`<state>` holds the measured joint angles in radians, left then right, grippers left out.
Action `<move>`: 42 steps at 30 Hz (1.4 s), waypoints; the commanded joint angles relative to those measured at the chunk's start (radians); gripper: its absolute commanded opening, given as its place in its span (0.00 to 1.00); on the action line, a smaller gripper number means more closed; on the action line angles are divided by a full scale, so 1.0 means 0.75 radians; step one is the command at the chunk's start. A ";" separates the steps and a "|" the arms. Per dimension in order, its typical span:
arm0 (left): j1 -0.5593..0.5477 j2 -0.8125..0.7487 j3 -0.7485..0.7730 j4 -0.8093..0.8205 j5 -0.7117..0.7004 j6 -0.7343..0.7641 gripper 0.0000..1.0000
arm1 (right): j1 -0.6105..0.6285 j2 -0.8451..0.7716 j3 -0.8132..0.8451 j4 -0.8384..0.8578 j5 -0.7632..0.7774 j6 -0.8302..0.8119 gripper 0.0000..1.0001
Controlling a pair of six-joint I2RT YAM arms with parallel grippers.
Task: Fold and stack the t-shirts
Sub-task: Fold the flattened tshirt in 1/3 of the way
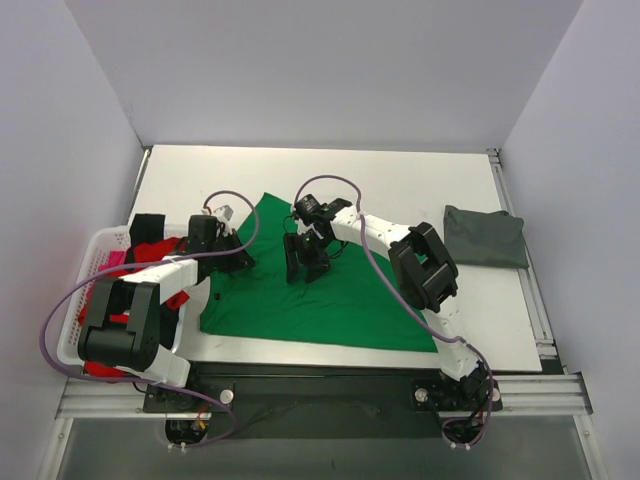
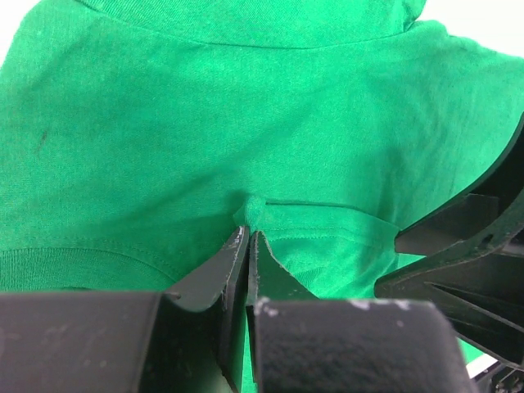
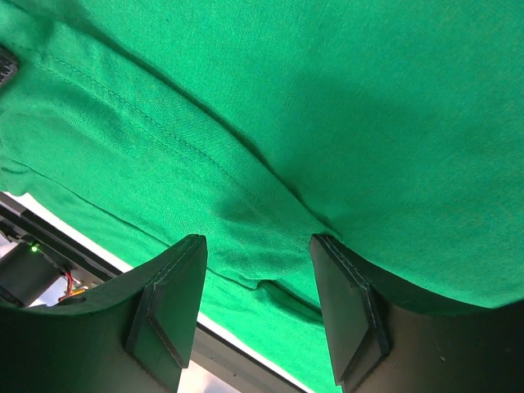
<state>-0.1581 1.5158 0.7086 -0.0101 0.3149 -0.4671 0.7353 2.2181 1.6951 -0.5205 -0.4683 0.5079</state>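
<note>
A bright green t-shirt lies spread over the middle of the table. My left gripper is at its left edge. In the left wrist view this gripper is shut on a small pinched fold of the green t-shirt. My right gripper hangs over the shirt's middle. Seen from the right wrist, it stands open, its fingers straddling a stitched hem of the green cloth. A folded dark grey t-shirt lies at the right.
A white lattice basket at the table's left edge holds red, pink and black cloth. The left arm reaches over the basket. White walls enclose the table on three sides. The right gripper's black fingers show in the left wrist view.
</note>
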 commanded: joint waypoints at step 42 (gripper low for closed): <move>0.062 -0.078 0.031 0.112 -0.058 -0.175 0.65 | 0.036 -0.133 -0.027 -0.093 0.070 -0.078 0.61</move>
<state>-0.1169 1.5108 0.6624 0.0933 0.2874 -0.5961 0.7597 2.1990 1.6859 -0.5251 -0.4442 0.4828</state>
